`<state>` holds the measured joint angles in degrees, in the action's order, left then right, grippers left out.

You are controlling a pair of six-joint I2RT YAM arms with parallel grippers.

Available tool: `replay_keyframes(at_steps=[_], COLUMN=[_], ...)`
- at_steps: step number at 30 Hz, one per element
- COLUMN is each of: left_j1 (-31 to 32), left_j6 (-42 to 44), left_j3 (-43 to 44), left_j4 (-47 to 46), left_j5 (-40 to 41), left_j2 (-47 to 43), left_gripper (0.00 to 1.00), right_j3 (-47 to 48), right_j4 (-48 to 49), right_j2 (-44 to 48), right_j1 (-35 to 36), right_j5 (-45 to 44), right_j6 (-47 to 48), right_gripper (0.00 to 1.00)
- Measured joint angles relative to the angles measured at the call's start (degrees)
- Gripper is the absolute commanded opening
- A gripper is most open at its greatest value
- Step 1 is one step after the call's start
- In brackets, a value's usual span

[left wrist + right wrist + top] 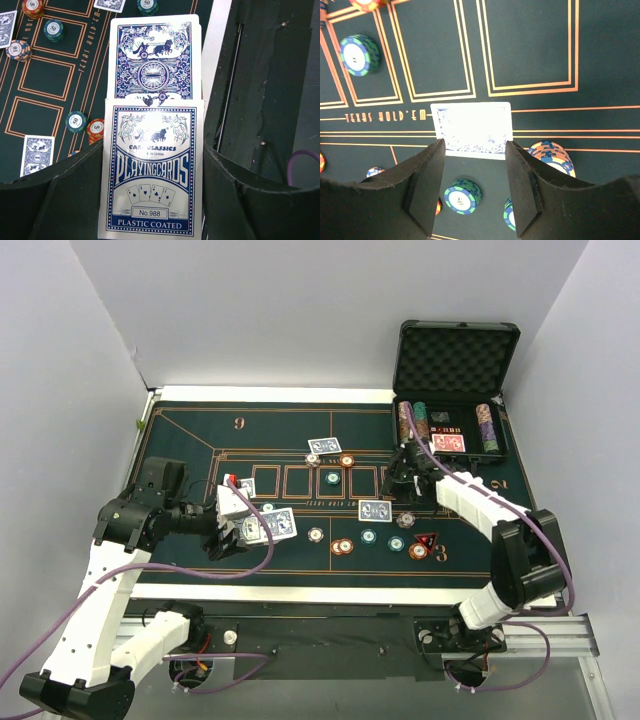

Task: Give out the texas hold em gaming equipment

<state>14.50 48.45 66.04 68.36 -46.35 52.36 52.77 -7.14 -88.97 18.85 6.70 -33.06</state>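
from above, white walls point(300, 310) enclose a green felt mat point(200, 435) scattered with blue-backed cards point(375, 511) and poker chips point(343, 545); a black case point(455, 370) stands open at the far right.
left wrist: the left gripper point(152, 150) is clenched on a blue card pack point(152, 195).
right wrist: the right gripper point(475, 147) hangs released, jaws apart over a single card point(472, 127) lying flat on the felt.

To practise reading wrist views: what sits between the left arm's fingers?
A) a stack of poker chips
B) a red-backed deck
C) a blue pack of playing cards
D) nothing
C: the left wrist view shows the blue pack of playing cards clamped between the left fingers.
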Motion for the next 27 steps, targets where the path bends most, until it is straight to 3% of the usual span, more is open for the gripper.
replay_keyframes(at_steps=[6,8,11,13,19,27], left_j1=[0.00,0.00,0.00,0.00,0.00,0.00], left_j6=[0.00,0.00,0.02,0.02,0.02,-0.04], left_j3=[0.02,0.02,0.00,0.02,0.02,0.00], left_j4=[0.00,0.00,0.00,0.00,0.00,-0.04], left_j5=[0.00,0.00,-0.02,-0.02,-0.17,-0.33], left_j2=[0.02,0.07,0.11,0.13,0.26,0.26], left_gripper=[0.35,0.35,0.35,0.35,0.35,0.35], right_j3=[2.43,3.28,4.72,5.53,5.16,3.93], right_j4=[-2.84,-3.82,-4.20,-3.48,3.72,12.37], right_j2=[6.10,9.53,14.69,18.14,23.91,21.99], right_j1=[0.98,1.97,4.13,6.73,17.09,28.55], right_j5=[-1.60,-1.40,0.52,2.75,10.54,14.27], right_j6=[0.11,-0.42,-2.97,-5.53,-14.84,-22.36], right_gripper=[0.55,0.64,0.88,0.93,0.96,0.95])
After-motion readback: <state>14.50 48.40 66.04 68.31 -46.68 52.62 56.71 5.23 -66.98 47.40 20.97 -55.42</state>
